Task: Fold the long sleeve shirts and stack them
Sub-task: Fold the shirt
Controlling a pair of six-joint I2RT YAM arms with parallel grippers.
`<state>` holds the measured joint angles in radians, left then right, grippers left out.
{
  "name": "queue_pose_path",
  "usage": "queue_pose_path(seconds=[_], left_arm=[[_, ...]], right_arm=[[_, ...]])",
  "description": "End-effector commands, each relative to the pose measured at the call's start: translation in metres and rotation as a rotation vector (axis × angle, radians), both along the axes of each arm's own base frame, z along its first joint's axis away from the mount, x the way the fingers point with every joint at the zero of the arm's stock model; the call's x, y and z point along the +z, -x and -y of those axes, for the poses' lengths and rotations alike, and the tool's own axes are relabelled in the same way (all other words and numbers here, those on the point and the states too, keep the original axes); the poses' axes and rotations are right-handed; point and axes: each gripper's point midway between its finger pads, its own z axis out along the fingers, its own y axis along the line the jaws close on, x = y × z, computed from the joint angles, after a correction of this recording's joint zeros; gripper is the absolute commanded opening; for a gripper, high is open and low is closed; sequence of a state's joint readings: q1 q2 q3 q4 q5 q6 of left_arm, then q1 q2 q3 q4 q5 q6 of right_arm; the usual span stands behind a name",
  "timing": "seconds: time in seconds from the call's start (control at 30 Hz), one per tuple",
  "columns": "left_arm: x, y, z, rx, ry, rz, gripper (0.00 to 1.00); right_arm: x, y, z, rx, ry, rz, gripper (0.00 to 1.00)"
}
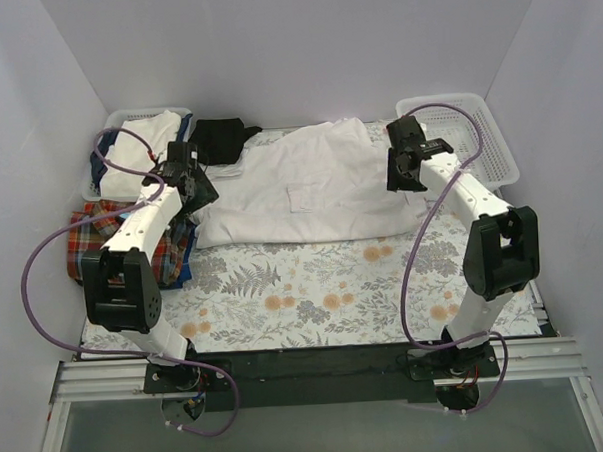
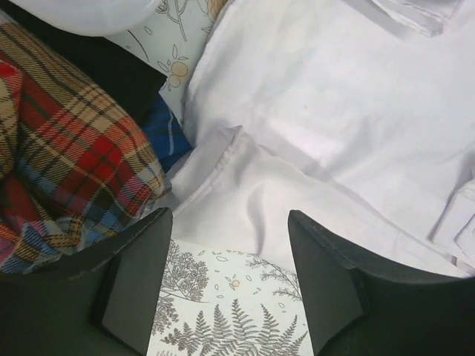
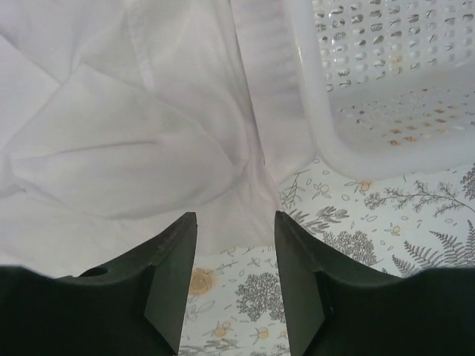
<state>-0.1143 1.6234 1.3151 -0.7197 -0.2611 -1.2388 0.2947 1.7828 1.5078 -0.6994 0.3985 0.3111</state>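
The white shirt (image 1: 310, 181) lies spread flat across the back middle of the table, collar toward the far wall, with its near hem running roughly level with both grippers. The plaid shirt (image 1: 101, 227) sits bunched at the table's left edge, just in front of the left basket (image 1: 154, 111), with a blue cloth (image 2: 162, 127) showing from under it beside the white shirt's left corner. The left basket holds a folded white cloth (image 1: 147, 133) on top of darker pieces. The right basket (image 1: 483, 143) stands at the back right corner, and the right wrist view shows its perforated floor and near wall, with the white shirt's right edge lying up against that wall. A small black garment (image 1: 221, 139) rests at the back between the left basket and the white shirt's upper left corner. The left gripper (image 2: 230, 285) hovers above the shirt's lower left corner with its jaws apart and nothing between them. The right gripper (image 3: 234, 285) hangs over the lower right corner beside the basket, its jaws likewise apart and holding nothing. The floral tablecloth (image 1: 314, 285) shows in a broad band from the shirt's hem to the near edge, between the two arm bases. White walls (image 1: 274, 47) close in the back and both sides, close behind the baskets.
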Motion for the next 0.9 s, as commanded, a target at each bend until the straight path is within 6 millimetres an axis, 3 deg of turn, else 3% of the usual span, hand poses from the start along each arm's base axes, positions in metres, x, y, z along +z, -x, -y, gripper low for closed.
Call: queue_pose_path(seconds=[0.0,0.17,0.27,0.37,0.53,0.63,0.87], left_arm=[[-0.005,0.012,0.009,-0.016,0.045,-0.013,0.64],[-0.012,0.019,0.036,-0.095,0.124,-0.011,0.64],[-0.025,0.024,0.061,-0.158,0.161,-0.034,0.63],[-0.045,0.028,0.074,-0.170,0.140,-0.077,0.63],[-0.082,0.032,0.050,-0.079,0.003,-0.168,0.64],[-0.088,0.037,0.027,-0.032,-0.105,-0.193,0.65],[-0.114,0.050,-0.005,0.038,-0.145,-0.236,0.68]], right_arm=[[-0.003,0.021,-0.024,0.082,-0.064,-0.019,0.54],[-0.036,0.042,-0.045,0.157,-0.127,-0.108,0.48],[-0.051,0.044,-0.052,0.182,-0.150,-0.148,0.46],[-0.063,0.037,-0.056,0.203,-0.146,-0.165,0.45],[-0.086,0.020,-0.049,0.178,-0.111,-0.185,0.45],[-0.102,0.021,-0.043,0.163,-0.110,-0.216,0.43],[-0.136,0.054,-0.012,0.086,-0.069,-0.301,0.41]])
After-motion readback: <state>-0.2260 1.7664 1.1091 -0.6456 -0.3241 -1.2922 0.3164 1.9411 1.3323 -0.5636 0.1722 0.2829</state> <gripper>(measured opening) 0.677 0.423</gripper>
